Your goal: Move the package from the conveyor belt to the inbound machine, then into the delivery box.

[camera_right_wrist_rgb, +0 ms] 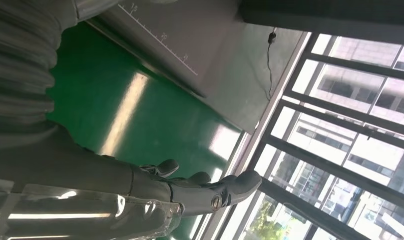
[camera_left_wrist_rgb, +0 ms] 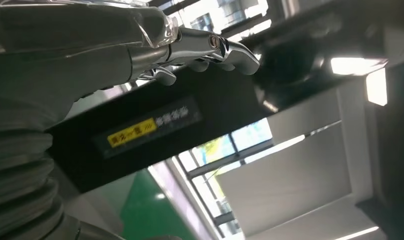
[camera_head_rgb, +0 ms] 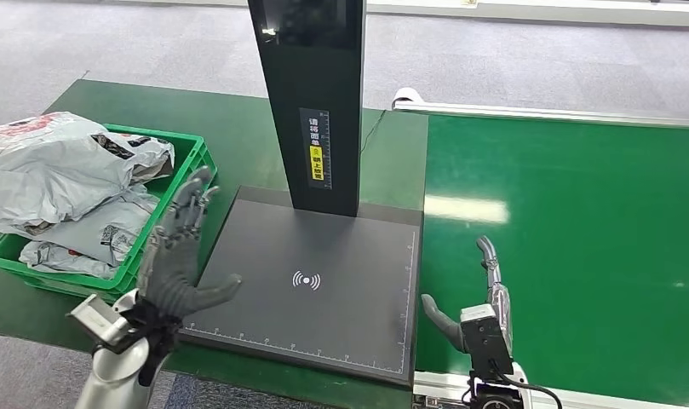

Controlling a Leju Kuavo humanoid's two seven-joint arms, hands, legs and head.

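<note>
The inbound machine is a dark flat scan plate (camera_head_rgb: 324,256) with a black upright column (camera_head_rgb: 315,102) at its back. The green conveyor belt (camera_head_rgb: 579,239) runs to its right and carries no package in the head view. My left hand (camera_head_rgb: 177,256) is raised, fingers spread, holding nothing, between the plate's left edge and the green delivery box (camera_head_rgb: 192,162). Several grey plastic mail bags (camera_head_rgb: 60,179) are heaped in that box. My right hand (camera_head_rgb: 481,298) stands open and empty at the belt's near-left corner, beside the plate. The left wrist view shows the column's yellow label (camera_left_wrist_rgb: 132,135).
The green table top (camera_head_rgb: 230,111) stretches behind the box and plate. A white roller bar (camera_head_rgb: 528,111) ends the belt at the back. Grey floor lies beyond. In the right wrist view the plate's ruler edge (camera_right_wrist_rgb: 160,45) lies beside the belt (camera_right_wrist_rgb: 125,110).
</note>
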